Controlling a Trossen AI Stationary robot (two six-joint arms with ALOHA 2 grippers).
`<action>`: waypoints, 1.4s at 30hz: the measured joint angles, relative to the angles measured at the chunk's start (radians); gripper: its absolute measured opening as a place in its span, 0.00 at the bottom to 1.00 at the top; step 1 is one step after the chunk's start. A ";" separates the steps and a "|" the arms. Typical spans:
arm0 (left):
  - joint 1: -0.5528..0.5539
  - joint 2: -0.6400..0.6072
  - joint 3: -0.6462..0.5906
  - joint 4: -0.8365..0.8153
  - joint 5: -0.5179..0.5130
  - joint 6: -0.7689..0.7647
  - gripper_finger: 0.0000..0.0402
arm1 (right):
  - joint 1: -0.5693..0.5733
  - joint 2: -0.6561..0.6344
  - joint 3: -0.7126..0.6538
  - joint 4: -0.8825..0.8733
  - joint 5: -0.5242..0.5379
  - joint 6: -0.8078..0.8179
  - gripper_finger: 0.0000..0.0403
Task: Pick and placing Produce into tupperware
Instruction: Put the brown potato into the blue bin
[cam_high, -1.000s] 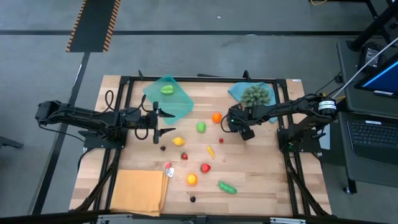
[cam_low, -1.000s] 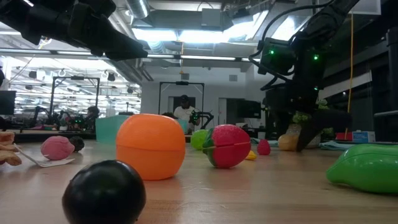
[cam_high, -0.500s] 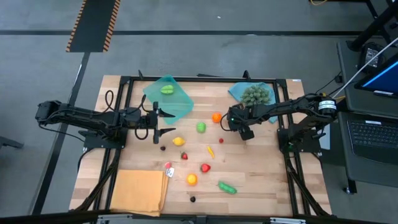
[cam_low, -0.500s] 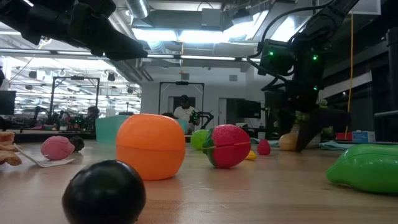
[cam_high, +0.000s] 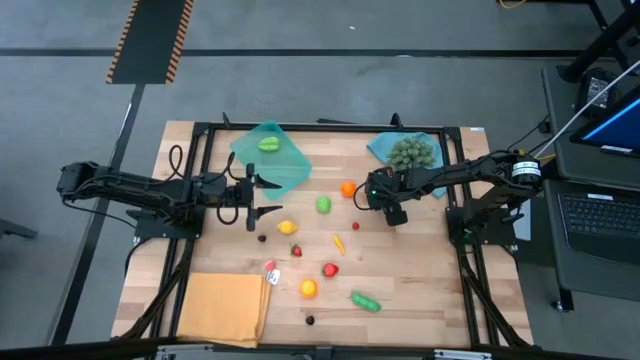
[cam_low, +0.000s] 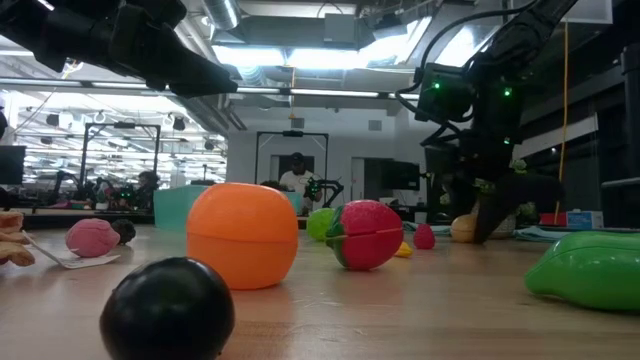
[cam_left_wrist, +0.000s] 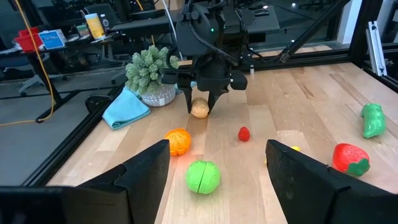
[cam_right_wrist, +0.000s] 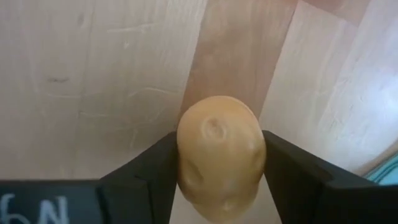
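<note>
Potato (cam_right_wrist: 221, 158) (tabletop), right end effector (cam_right_wrist: 219, 171) clamping

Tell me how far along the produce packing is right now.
Early. One green piece already lies in the tupperware. The right gripper is shut on a tan potato down at the table. The left gripper waits open beside the tray. The orange, lime, lemon and the rest are still on the table.

Since the earlier pictures, the right gripper (cam_right_wrist: 219, 163) closes its fingers (cam_right_wrist: 152, 168) inward until both sides now touch the tan potato (cam_right_wrist: 221, 158) on the table (cam_right_wrist: 93, 81).
</note>
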 joint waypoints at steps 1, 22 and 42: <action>0.000 0.000 0.000 0.000 0.000 0.000 0.64 | 0.000 0.000 0.000 0.000 0.001 0.007 0.49; 0.000 0.000 0.000 0.000 0.000 -0.018 0.64 | -0.001 -0.056 0.145 -0.004 0.024 0.181 0.49; -0.001 0.000 0.000 0.030 0.000 -0.139 0.65 | 0.154 -0.206 0.155 0.228 0.023 0.226 0.49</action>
